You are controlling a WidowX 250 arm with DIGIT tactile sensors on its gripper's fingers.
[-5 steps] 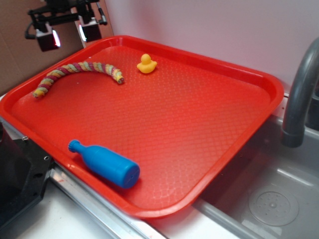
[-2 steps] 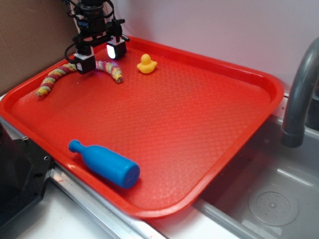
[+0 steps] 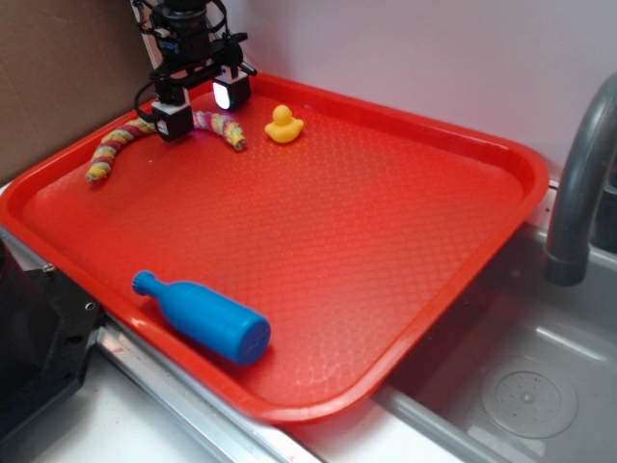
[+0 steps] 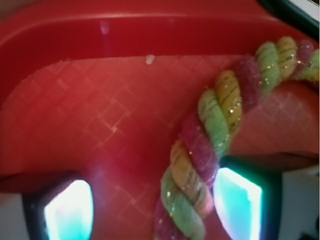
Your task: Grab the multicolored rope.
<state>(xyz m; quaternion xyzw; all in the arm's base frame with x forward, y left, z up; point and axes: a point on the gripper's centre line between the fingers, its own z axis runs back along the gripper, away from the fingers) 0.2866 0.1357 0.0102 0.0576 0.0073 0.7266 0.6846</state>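
Here the black two-fingered gripper (image 3: 196,108) stands at upper left of the exterior frame, jaws wide apart and holding nothing, straddling the twisted yellow, pink and green fabric rope (image 3: 116,145) (wrist view: rope touching one pad), so that closing should pinch it between the two pads.

Kitchen-like setup: grey faucet (image 3: 581,183), sink basin (image 3: 525,386) beside red tray (image 3: 501,207).
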